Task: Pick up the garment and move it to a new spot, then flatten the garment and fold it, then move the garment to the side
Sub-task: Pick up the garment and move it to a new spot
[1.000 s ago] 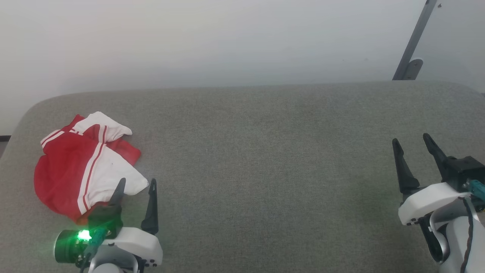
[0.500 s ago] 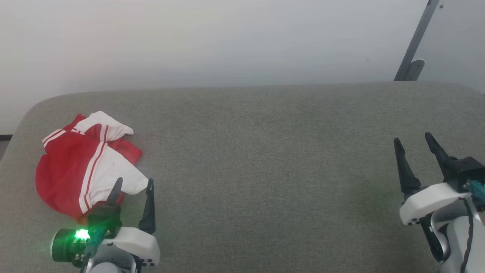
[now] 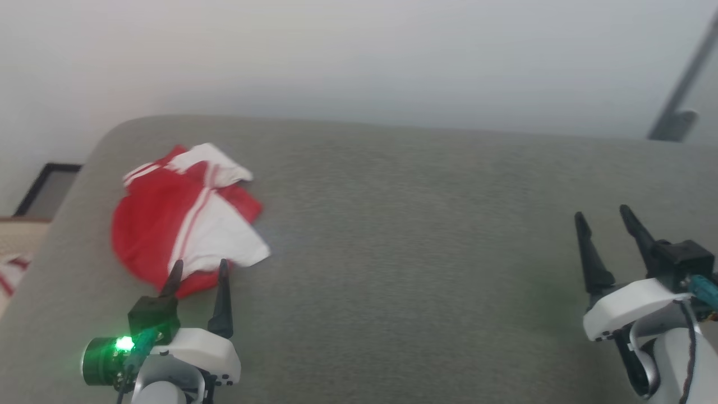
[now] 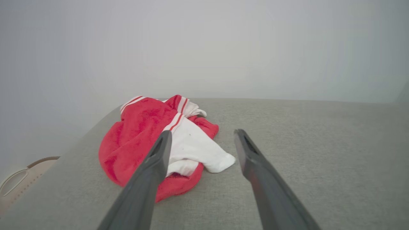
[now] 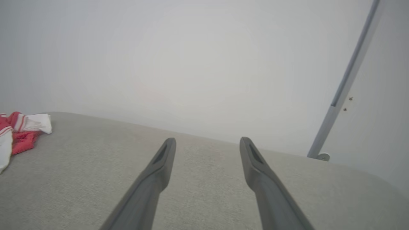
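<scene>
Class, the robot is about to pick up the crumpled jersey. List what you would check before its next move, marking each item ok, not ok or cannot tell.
1. Left gripper open: ok, jaws spread.
2. Left gripper aimed at the jersey: ok, it points at the near edge.
3. Left gripper touching the cloth: cannot tell.
4. Right gripper open and out of the way: ok, far right over the grey cushion.
5. Free room on the cushion for a new spot: ok.
6. Jersey flat: not ok, crumpled.
</scene>
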Available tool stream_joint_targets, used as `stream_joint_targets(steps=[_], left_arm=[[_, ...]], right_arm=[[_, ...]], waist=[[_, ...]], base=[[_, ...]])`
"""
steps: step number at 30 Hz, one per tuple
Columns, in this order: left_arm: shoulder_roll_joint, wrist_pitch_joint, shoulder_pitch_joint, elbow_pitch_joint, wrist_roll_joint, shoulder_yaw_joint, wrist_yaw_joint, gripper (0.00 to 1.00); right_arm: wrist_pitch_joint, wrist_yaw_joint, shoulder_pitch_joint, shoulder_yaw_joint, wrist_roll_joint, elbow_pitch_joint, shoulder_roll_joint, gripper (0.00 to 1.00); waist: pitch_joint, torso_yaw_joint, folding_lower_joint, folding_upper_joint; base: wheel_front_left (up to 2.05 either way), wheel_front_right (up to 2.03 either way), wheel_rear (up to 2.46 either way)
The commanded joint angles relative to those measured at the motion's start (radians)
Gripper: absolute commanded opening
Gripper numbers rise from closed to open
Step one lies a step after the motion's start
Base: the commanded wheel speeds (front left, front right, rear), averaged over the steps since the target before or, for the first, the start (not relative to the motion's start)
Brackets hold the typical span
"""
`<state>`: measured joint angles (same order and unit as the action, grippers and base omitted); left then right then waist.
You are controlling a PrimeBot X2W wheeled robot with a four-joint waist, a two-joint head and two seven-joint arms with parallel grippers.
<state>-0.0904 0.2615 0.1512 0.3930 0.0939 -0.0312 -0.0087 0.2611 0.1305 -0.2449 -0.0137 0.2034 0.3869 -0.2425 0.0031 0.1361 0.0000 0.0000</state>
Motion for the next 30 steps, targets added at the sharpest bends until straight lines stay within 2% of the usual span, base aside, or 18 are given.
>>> stream_joint_targets(steps=[1, 9, 18, 20, 25, 30], left_arm=[[-0.001, 0.005, 0.004, 0.001, -0.011, -0.006, 0.004, 1.00], [0.009, 0.005, -0.039, -0.026, -0.016, -0.035, 0.009, 1.00], [0.027, 0.005, -0.092, -0.068, 0.008, -0.066, 0.022, 1.00], [0.032, 0.005, -0.115, -0.090, 0.020, -0.085, 0.032, 1.00], [0.037, 0.005, -0.134, -0.119, 0.028, -0.090, 0.039, 1.00], [0.038, 0.005, -0.116, -0.107, 0.023, -0.072, 0.015, 1.00]], right_arm=[[0.005, 0.000, 0.007, -0.010, 0.007, -0.006, 0.004, 1.00], [0.006, 0.000, 0.002, -0.082, 0.023, -0.007, 0.027, 1.00], [0.006, 0.000, -0.004, -0.179, 0.032, -0.003, 0.062, 1.00], [0.006, 0.000, -0.023, -0.218, 0.030, 0.002, 0.071, 1.00], [0.006, 0.000, -0.037, -0.242, 0.036, 0.009, 0.070, 1.00], [0.006, 0.000, -0.030, -0.241, 0.040, -0.001, 0.067, 1.00]], waist=[[-0.002, 0.066, 0.0000, 0.0000], [-0.013, 0.237, 0.0000, 0.0000], [-0.024, 0.366, 0.0000, 0.0000], [-0.017, 0.374, 0.0000, 0.0000], [-0.008, 0.377, 0.0000, 0.0000], [0.009, 0.352, 0.0000, 0.0000]], base=[[0.00, 0.00, 0.00], [0.00, 0.00, 0.00], [0.00, 0.00, 0.00], [0.00, 0.00, 0.00], [0.00, 0.00, 0.00], [0.00, 0.00, 0.00]])
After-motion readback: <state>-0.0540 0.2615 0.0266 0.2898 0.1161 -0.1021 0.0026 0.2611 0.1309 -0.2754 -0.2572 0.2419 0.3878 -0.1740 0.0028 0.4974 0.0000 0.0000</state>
